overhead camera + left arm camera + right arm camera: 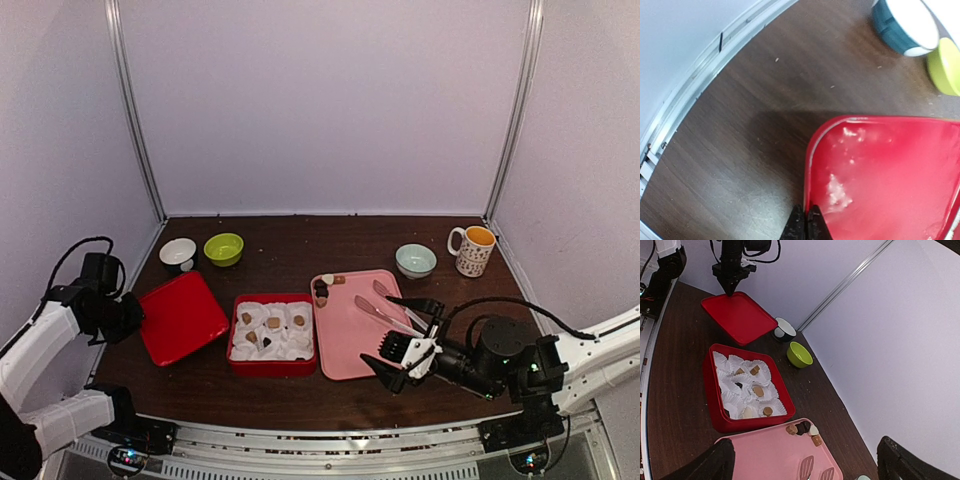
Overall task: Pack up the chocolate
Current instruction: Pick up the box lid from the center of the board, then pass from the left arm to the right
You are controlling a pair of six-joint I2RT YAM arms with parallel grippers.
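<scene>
Resting on the dark counter point(300, 240), a red box point(272, 365) has white paper cups point(730, 362) inside, and several pieces of the chocolate point(758, 390) sit in these cups, light brown, dark and 1 cream. 5 more pieces lie together at the far left corner of the pink tray point(350, 350), just right of the box. 2 tongs point(385, 310) lie on the same tray. The right end effector point(378, 330) is above the near right part of the tray, with its fingers spread wide and nothing between them. The left end effector point(805, 222) is fully closed, with its tips at the left rim of the red lid point(890, 180); I cannot tell if it pinches this rim. Behind the lid stand a white bowl point(178, 252) and a green bowl point(223, 248).
</scene>
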